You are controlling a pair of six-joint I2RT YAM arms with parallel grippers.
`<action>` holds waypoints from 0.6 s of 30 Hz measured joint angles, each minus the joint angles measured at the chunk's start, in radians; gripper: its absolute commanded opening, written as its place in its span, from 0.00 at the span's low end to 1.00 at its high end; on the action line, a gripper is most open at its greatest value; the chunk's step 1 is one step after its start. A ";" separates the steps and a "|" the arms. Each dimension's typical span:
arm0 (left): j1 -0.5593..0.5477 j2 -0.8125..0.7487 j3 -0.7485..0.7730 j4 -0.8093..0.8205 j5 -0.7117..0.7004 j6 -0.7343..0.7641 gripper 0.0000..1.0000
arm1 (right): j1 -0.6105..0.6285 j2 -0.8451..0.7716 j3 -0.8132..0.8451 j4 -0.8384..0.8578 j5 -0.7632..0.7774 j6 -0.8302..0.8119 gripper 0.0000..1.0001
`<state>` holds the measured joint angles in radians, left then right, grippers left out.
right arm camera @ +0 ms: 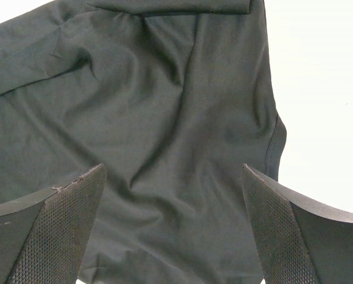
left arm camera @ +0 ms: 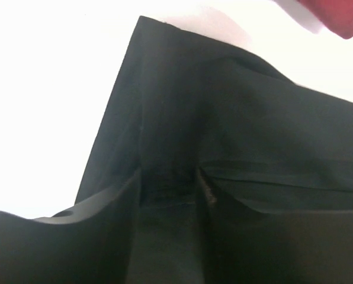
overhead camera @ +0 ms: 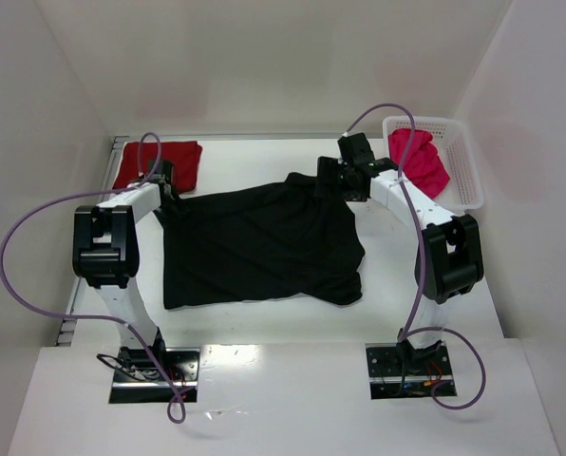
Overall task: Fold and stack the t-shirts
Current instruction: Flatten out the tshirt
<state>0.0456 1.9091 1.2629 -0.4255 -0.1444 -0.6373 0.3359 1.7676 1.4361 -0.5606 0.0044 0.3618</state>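
A black t-shirt (overhead camera: pixel 264 242) lies spread out in the middle of the table. My left gripper (overhead camera: pixel 166 195) is at its far left corner, closing on the black cloth (left arm camera: pixel 224 118), which fills the narrow gap between the jaws (left arm camera: pixel 169 177). My right gripper (overhead camera: pixel 328 180) is open over the shirt's far right part; in the right wrist view (right arm camera: pixel 172 171) wrinkled black cloth (right arm camera: pixel 164 106) lies between its two pads, untouched. A dark red t-shirt (overhead camera: pixel 158 161) lies folded at the back left. A pink-red t-shirt (overhead camera: pixel 419 161) is bundled in the basket.
A white mesh basket (overhead camera: pixel 459 161) stands at the back right against the wall. White walls close in the back and both sides. A corner of the dark red shirt (left arm camera: pixel 342 15) shows in the left wrist view. Purple cables loop off both arms.
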 measured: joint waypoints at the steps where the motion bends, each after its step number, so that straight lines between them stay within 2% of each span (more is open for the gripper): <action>1: 0.001 -0.001 -0.004 0.004 -0.001 0.002 0.47 | 0.000 0.000 0.000 0.000 0.000 0.000 1.00; 5: 0.003 -0.006 -0.012 0.011 0.001 0.005 0.45 | 0.000 0.000 0.000 0.000 0.000 0.000 1.00; 8: 0.003 -0.013 -0.022 0.023 0.008 0.009 0.61 | 0.000 0.000 0.000 0.000 0.000 0.000 1.00; 12: 0.004 -0.028 -0.041 0.040 0.019 0.010 0.64 | 0.000 0.000 0.000 0.000 0.001 0.000 1.00; 14: 0.006 -0.037 -0.050 0.041 0.020 0.011 0.62 | 0.000 0.000 0.000 0.000 0.001 0.000 1.00; 18: 0.013 -0.042 -0.061 0.045 0.023 0.014 0.51 | 0.000 0.000 0.000 0.000 0.002 0.000 1.00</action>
<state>0.0582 1.8668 1.2018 -0.3805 -0.1219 -0.6235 0.3359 1.7676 1.4364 -0.5602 0.0059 0.3622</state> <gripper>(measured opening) 0.561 0.999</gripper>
